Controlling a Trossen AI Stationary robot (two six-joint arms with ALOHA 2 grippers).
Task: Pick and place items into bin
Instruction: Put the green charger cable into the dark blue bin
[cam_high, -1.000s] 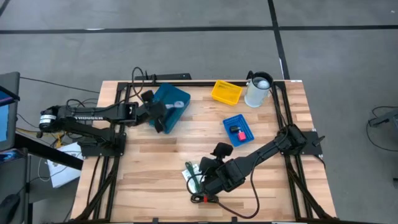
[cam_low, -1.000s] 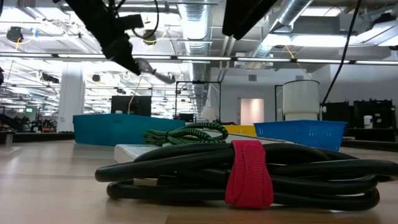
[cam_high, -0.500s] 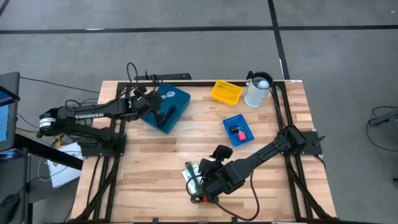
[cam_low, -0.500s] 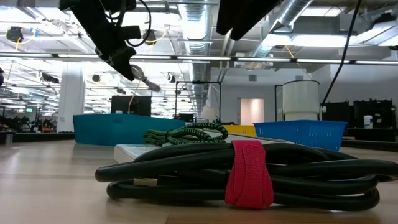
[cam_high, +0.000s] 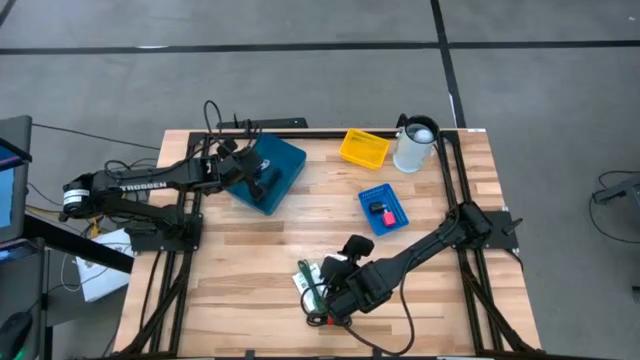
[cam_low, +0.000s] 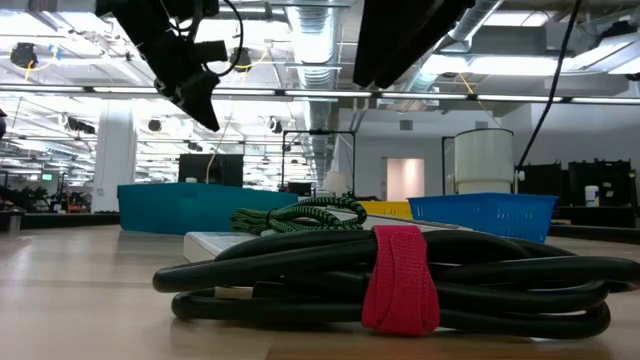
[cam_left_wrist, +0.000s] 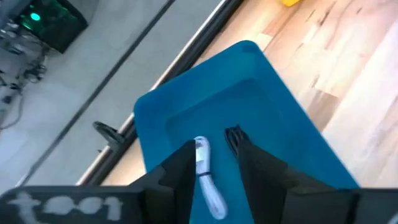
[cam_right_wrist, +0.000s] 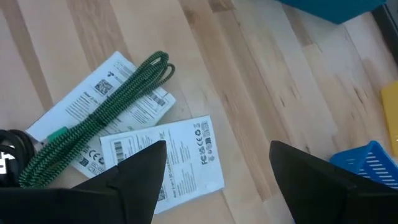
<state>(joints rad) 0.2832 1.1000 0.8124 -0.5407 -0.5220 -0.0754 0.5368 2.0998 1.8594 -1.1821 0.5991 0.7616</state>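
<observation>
My left gripper (cam_left_wrist: 217, 163) hangs open above the teal bin (cam_high: 268, 172). A small white item (cam_left_wrist: 208, 180) lies on the bin's floor below the gap between the fingers, next to a small black piece (cam_left_wrist: 233, 137). My right gripper (cam_right_wrist: 217, 149) stands open above the table's near middle. Below it lie two white printed cards (cam_right_wrist: 171, 155), a green braided cord (cam_right_wrist: 99, 118) across the farther card, and a coiled black cord with a red strap (cam_low: 400, 280). Neither gripper touches anything.
A yellow tray (cam_high: 363, 148) and a white jug (cam_high: 415, 145) stand at the far right. A small blue basket (cam_high: 384, 209) with a red and a black piece sits right of centre. Bare wood lies between the bin and the cards.
My left gripper has drawn a little toward the table's far edge over the teal bin, opened and let go of the white item. The item hung from its fingers in the low view; now it lies in the bin.
</observation>
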